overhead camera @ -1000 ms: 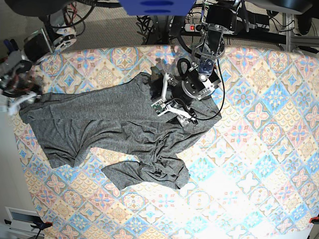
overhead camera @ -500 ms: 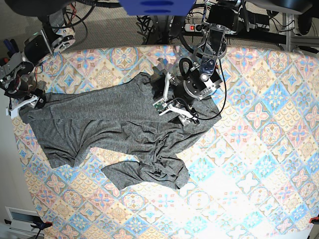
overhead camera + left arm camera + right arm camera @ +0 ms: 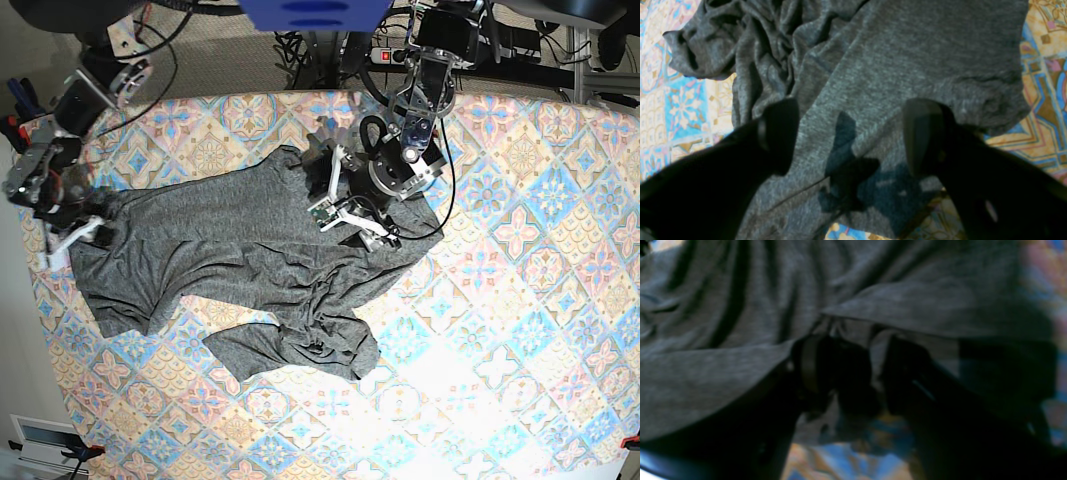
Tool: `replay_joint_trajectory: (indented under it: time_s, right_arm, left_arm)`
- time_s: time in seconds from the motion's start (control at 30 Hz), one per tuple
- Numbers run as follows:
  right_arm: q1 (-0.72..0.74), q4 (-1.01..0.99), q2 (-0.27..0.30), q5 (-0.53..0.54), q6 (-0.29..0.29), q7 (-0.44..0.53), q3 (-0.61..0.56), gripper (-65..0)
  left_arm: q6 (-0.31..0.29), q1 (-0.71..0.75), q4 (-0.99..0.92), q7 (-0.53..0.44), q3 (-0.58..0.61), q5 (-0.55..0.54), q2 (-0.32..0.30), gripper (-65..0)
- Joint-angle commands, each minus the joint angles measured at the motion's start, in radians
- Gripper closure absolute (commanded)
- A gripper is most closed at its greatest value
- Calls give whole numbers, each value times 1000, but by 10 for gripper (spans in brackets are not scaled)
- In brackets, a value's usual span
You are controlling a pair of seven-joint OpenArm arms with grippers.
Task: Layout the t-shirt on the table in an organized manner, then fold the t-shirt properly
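t-shirt (image 3: pixel 230 265): heathered grey jersey, thin, matt, softly creased
table (image 3: pixel 520 300): printed pastel tile-pattern cloth, smooth, matt
gripper fingers (image 3: pixel 923 133): black, dull-sheen plastic

No legible text, label, brand, number or sign appears in any view. The t-shirt (image 3: pixel 230 265) is plain heathered grey with no print or readable tag. The tabletop (image 3: pixel 520 300) cloth carries only diamond and floral patterning, no lettering. The blue panel (image 3: pixel 315 12) at the top edge of the base view bears a dark oval mark with no characters that can be made out. The right wrist view is too blurred for any marking to be read.
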Motion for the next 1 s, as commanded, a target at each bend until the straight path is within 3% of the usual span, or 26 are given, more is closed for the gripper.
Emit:
replay_joint_trajectory:
  time_s: [0.0, 0.2, 0.27, 0.47, 0.63, 0.77, 0.97]
  right_arm:
    - [19, 19, 19, 15, 3, 16, -1, -185]
    - [-14, 20, 20, -59, 3, 22, 1, -22]
    - [-14, 20, 22, -108, 3, 23, 4, 0]
    - [-15, 62, 24, -206, 3, 54, 125, 0]
    - [-54, 214, 22, -258, 3, 51, 141, 0]
    - [-90, 273, 22, -260, 3, 51, 141, 0]
    - [-110, 275, 22, -260, 3, 56, 141, 0]
  left_arm:
    - [5, -9, 16, -17, 1, -10, 5, -471]
    - [3, 22, 16, -17, 27, -12, 5, -459]
    - [3, 34, 16, -17, 41, -12, 5, -427]
    - [3, 57, 17, -17, 44, -15, 5, -246]
    - [3, 71, 20, -17, 37, -18, 6, -78]
    - [3, 92, 25, -17, 36, -22, 14, -93]
    - [3, 149, 100, -16, 34, -22, 54, -205]
